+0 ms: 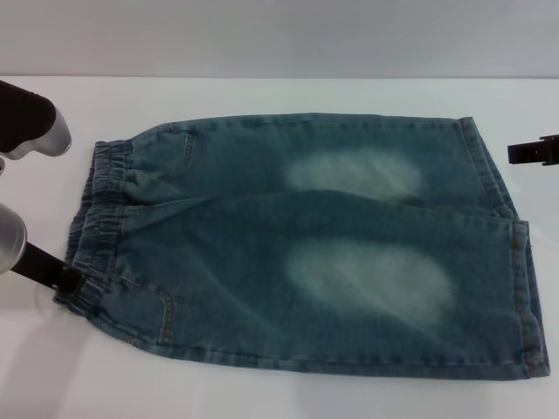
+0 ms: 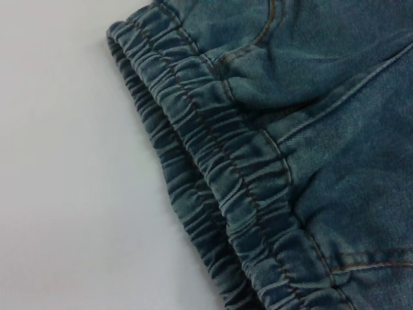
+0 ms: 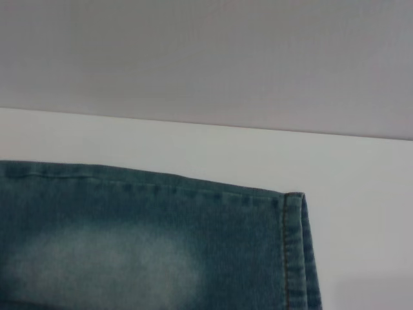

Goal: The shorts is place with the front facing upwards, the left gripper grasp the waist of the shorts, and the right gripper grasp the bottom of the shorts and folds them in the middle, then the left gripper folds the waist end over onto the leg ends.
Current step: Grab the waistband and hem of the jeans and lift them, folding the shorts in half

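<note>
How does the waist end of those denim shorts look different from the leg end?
The waist end is gathered into elastic ruffles, while the leg end has flat, smooth stitched hems. The waist end lies on the robot's left, by the left gripper, which touches it; the leg end lies on the right, with the right gripper apart from it. Both are blue denim lying on the white table.
</note>
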You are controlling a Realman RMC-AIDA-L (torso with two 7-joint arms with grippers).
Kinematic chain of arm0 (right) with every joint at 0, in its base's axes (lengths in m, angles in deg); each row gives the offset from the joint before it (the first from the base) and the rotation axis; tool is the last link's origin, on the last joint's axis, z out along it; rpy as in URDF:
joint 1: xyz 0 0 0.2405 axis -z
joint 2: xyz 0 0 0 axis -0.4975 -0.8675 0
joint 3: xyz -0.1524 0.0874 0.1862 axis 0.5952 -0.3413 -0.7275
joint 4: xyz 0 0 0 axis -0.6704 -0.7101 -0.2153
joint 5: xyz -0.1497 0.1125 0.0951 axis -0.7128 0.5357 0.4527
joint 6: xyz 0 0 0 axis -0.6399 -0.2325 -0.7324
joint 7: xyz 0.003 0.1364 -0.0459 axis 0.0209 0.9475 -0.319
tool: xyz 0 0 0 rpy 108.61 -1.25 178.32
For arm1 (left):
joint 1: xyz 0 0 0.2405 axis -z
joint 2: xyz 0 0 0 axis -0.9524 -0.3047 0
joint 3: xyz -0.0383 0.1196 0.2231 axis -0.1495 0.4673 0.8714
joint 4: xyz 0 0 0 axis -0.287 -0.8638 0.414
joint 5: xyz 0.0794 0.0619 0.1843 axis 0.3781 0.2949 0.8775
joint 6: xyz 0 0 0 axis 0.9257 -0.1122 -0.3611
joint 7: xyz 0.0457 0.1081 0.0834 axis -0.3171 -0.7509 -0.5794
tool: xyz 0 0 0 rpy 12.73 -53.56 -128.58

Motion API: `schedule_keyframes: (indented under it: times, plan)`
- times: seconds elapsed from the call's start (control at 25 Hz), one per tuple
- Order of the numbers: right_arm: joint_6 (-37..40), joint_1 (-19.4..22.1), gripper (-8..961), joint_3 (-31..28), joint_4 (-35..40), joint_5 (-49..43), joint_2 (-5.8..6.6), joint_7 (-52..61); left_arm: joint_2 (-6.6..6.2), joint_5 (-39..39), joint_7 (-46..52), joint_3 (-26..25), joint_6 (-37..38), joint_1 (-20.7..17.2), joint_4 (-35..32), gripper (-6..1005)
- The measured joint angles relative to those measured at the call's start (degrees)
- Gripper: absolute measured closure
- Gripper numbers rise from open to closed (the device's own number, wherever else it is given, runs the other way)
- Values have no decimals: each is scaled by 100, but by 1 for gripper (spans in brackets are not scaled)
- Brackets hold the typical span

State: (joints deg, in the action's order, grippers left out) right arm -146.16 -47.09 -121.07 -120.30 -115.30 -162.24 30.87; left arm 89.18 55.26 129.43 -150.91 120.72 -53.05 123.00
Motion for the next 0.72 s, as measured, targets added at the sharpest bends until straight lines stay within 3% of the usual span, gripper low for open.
schedule_keyframes:
  times: [0.44,0.72]
  plan:
    - [-859,49,251,55,-152,150,-4,84,-5,2,-1,21,23,145,3,965]
    - [-1099,308,251,621,-154,154,-36,240,-9,2,-1,77,24,282,-95,971]
